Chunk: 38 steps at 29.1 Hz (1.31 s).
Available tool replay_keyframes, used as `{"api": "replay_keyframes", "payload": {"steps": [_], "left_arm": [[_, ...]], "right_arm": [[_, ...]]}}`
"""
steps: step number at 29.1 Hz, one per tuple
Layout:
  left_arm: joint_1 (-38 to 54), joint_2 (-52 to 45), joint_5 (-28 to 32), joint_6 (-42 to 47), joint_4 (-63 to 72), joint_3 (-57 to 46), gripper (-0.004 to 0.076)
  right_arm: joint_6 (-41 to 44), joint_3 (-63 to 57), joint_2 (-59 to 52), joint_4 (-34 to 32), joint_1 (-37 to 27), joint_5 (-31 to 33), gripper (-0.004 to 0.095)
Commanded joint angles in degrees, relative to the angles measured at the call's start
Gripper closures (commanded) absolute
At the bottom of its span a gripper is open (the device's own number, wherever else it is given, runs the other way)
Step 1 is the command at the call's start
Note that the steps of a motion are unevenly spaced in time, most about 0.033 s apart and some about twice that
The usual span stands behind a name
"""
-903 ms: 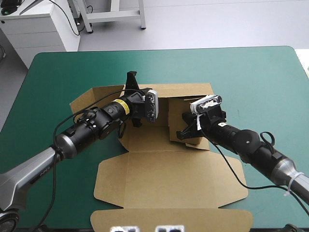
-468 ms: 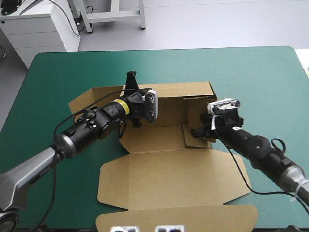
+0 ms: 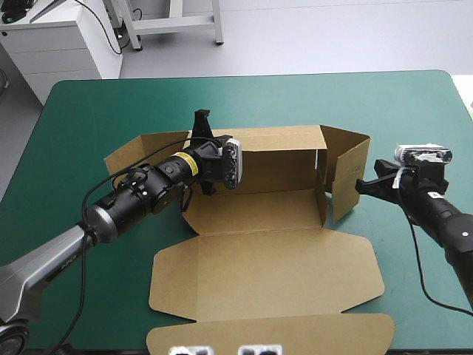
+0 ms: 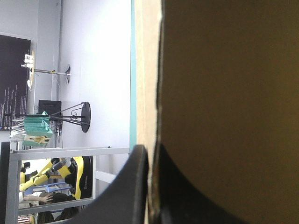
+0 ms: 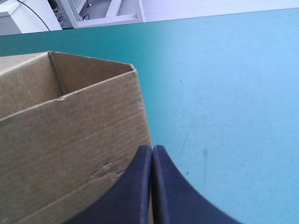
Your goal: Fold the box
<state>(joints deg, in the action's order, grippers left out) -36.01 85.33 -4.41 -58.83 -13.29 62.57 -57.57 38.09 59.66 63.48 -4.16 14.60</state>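
Brown box [image 3: 251, 211] lies mid-table on the teal-green cover [image 3: 96, 111], half formed. Its back wall [image 3: 281, 151] stands upright. The lid [image 3: 266, 259] lies flat toward the near edge. The rear left-end flap stands up; the front one lies flat on the cover.

Left gripper [image 3: 201, 126] is at the back wall's top edge, near its left end. In its wrist view the black fingers [image 4: 135, 186] are all but closed, with a strip of board [image 4: 224, 93] running between them. It has hold of the wall.

Right gripper [image 3: 362, 185] sits just outside the box's right end. It is at the outer edge of the side panel [image 3: 347, 166], which stands upright and angles away from the back wall. In the right wrist view the fingers [image 5: 140, 186] press together into one point. The panel's [image 5: 70, 140] edge runs down into the seam between them, but it is not pinched there.

The floor panel between the walls shows plain brown board.
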Motion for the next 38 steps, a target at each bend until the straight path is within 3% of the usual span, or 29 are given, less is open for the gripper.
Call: {"api": "replay_keyframes", "payload": {"steps": [1,4,10,16,22,25,33,38], "left_arm": [[-0.18,-1.87,1.85,0.28,0.67,1.25,0.0732],[-0.18,-1.87,2.28,0.24,0.67,1.25,0.0732],[-0.18,-1.87,4.81,0.24,0.67,1.25,0.0732],[-0.18,-1.87,5.21,-0.65,0.77,1.25,0.0732],[-0.18,-1.87,5.23,-1.06,0.88,1.25,0.0732],[-0.18,-1.87,5.23,-1.06,0.88,1.25,0.0732],[-0.18,-1.87,5.23,-0.86,1.11,1.25,0.0732],[-0.18,-1.87,5.33,-0.86,1.11,1.25,0.0732]], "right_arm": [[0.24,4.52,-1.31,0.23,-5.93,10.05,0.0922],[3.88,9.09,-1.18,-1.89,-9.14,17.78,0.0922],[16.28,23.38,1.41,-13.60,-9.30,30.23,0.0922],[24.54,36.81,6.34,-20.33,-9.30,37.59,0.0921],[29.17,47.19,12.58,-22.90,-9.26,46.75,0.0920],[33.66,50.85,15.99,-27.66,-7.07,47.14,0.0920],[47.51,60.03,26.58,-49.39,6.97,46.32,0.0920],[51.05,69.09,34.94,-50.64,8.34,48.59,0.0920]]}}
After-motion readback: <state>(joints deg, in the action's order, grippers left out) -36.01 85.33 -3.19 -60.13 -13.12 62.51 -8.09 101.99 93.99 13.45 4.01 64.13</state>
